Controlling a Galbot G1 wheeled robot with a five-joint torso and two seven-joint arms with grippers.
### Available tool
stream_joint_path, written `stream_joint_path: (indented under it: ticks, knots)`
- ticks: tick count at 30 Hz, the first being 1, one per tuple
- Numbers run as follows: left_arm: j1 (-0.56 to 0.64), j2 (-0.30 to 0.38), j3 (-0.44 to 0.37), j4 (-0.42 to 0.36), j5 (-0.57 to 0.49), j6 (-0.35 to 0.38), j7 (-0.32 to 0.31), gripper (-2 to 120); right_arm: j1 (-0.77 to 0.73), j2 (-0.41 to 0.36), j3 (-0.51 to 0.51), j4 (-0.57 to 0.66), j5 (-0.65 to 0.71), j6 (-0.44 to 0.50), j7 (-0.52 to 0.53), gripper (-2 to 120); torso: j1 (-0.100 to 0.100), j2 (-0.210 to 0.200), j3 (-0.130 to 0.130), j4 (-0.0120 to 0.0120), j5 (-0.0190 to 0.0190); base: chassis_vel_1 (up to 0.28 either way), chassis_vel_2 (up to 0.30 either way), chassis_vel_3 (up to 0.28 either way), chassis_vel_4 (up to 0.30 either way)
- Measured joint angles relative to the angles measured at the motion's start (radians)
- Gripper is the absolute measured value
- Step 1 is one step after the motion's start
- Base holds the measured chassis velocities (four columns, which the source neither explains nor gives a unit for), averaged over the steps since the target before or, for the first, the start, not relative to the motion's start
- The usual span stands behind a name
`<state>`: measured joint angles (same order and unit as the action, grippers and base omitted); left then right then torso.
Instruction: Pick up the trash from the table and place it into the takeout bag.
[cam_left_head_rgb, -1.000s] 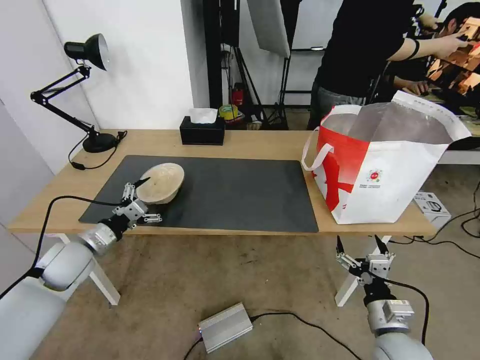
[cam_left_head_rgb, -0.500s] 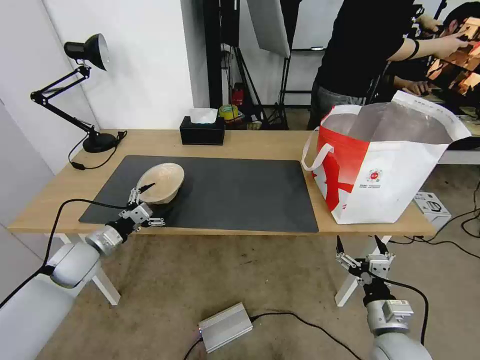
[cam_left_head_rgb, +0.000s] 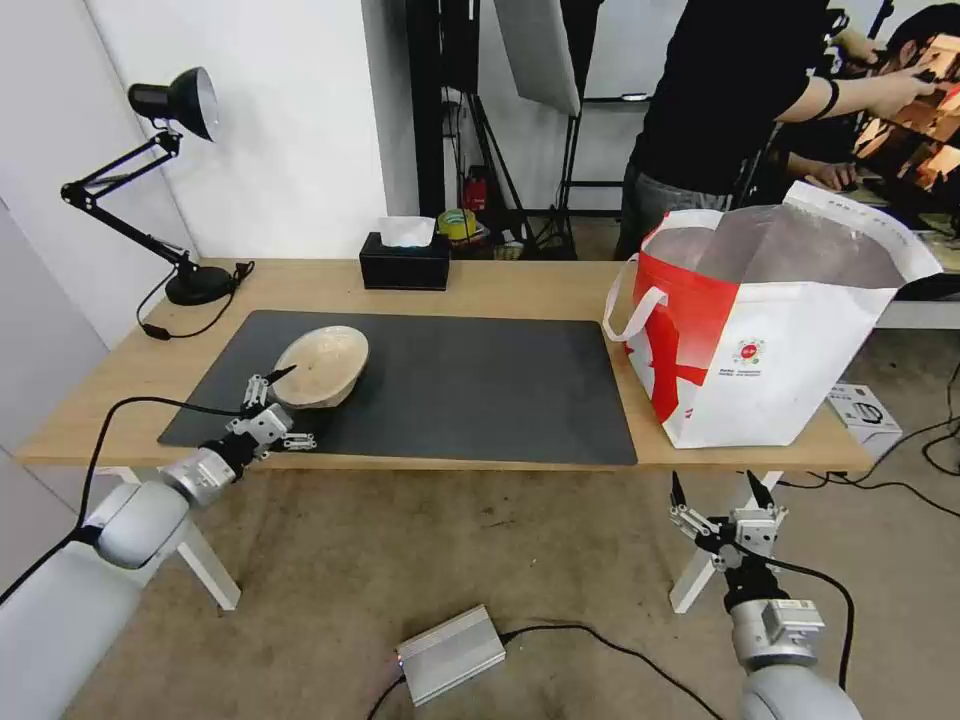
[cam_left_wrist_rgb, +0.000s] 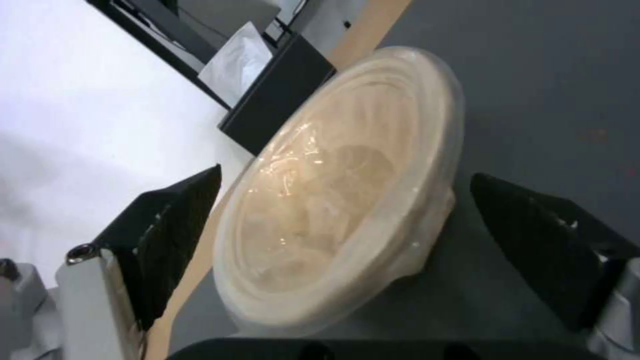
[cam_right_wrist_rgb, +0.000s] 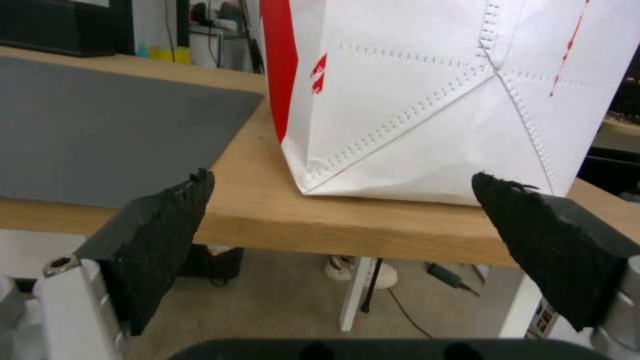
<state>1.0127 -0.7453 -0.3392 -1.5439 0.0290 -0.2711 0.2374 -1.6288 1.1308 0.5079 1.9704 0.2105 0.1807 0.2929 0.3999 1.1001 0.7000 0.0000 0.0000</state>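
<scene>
A beige shallow bowl (cam_left_head_rgb: 322, 362), wrapped in clear film, rests tilted on the left part of the dark mat (cam_left_head_rgb: 480, 385) on the table (cam_left_head_rgb: 520, 285). Its opening faces my left gripper (cam_left_head_rgb: 298, 405). That gripper is open, with one black finger on each side of the bowl (cam_left_wrist_rgb: 333, 200) and a gap to both. The red-and-white takeout bag (cam_left_head_rgb: 770, 330) stands open at the table's right end. My right gripper (cam_left_head_rgb: 715, 500) hangs open below the table's front edge, facing the bag's base (cam_right_wrist_rgb: 433, 100).
A black tissue box (cam_left_head_rgb: 405, 262) sits at the table's back edge and a black desk lamp (cam_left_head_rgb: 170, 110) at the back left. On the floor lie a silver box (cam_left_head_rgb: 450, 655) and cables. A person stands behind the bag.
My left gripper shifted slightly along the bowl's near side and sits a little lower, and the bowl has not moved. The right arm has stayed still.
</scene>
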Motion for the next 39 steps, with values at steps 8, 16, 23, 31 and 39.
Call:
stream_joint_path:
  ticks: [8,16,23,31,39]
  knots:
    - [-0.013,0.003,0.005,0.011,-0.002,0.000,0.000,100,-0.002,0.000,-0.002,0.000,-0.002,0.000,0.000,99,0.000,0.000,0.000,0.0000,-0.0001,0.000,0.000,0.000,0.000]
    - [-0.031,0.005,0.028,0.019,-0.005,0.001,0.000,100,-0.003,0.000,-0.004,0.000,-0.003,0.001,0.000,99,0.000,0.000,0.000,0.0000,0.0000,0.000,0.000,0.000,0.000]
    - [-0.042,0.003,0.043,0.028,-0.006,0.002,0.000,100,-0.002,0.003,-0.005,-0.002,-0.004,0.002,0.000,99,0.000,0.000,0.000,0.0000,-0.0001,0.000,0.000,0.000,0.000]
    - [-0.053,0.003,0.050,0.037,-0.006,0.002,0.000,88,-0.001,0.010,-0.008,-0.008,-0.011,0.008,0.000,99,0.000,0.000,0.000,0.0000,0.0000,0.000,0.000,0.000,0.000]
    - [-0.060,0.002,0.054,0.041,-0.009,0.002,0.000,61,-0.001,0.012,-0.011,-0.011,-0.014,0.010,0.001,99,0.000,0.000,0.000,0.0000,0.0000,0.000,0.000,0.000,0.000]
